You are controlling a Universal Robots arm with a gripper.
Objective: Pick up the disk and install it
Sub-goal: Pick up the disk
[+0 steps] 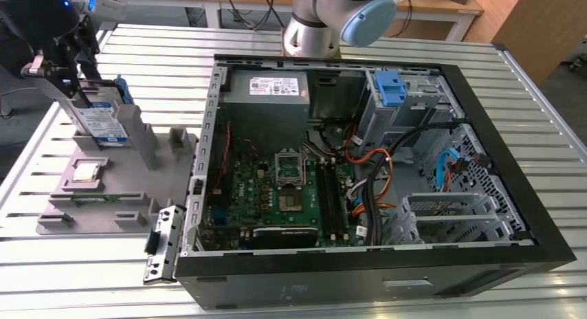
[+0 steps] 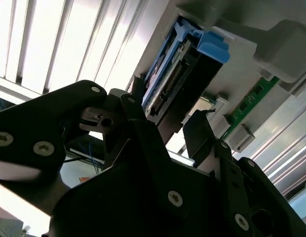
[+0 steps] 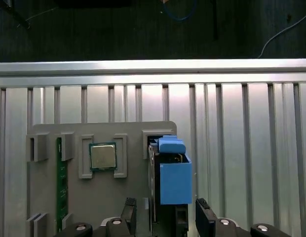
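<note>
**Black tool straddles the standing disk**

Silver-and-blue, the arm [image 1: 321, 23] rises behind the open computer case [image 1: 367, 264]. Its wrist hangs at the exterior view's left, over the grey fixture [image 1: 137, 174] on the slatted metal worktop [image 1: 532, 126]. The tool [image 1: 78, 92] points straight down at the fixture.

In the first wrist view the tool [image 3: 166, 213] is part open, with one finger [image 3: 205, 219] on each side of the disk [image 3: 175, 182] and a thin gap on both sides. The second wrist view shows the same straddle [image 2: 168, 118] around the disk's connector end [image 2: 172, 81].

The disk [image 1: 101, 119] stands on edge in a fixture slot, long axis near upright. Its labelled face is turned to the exterior camera and its blue bracket tab is uppermost. The processor chip [image 3: 102, 156] lies flat beside it in its own recess.
</note>
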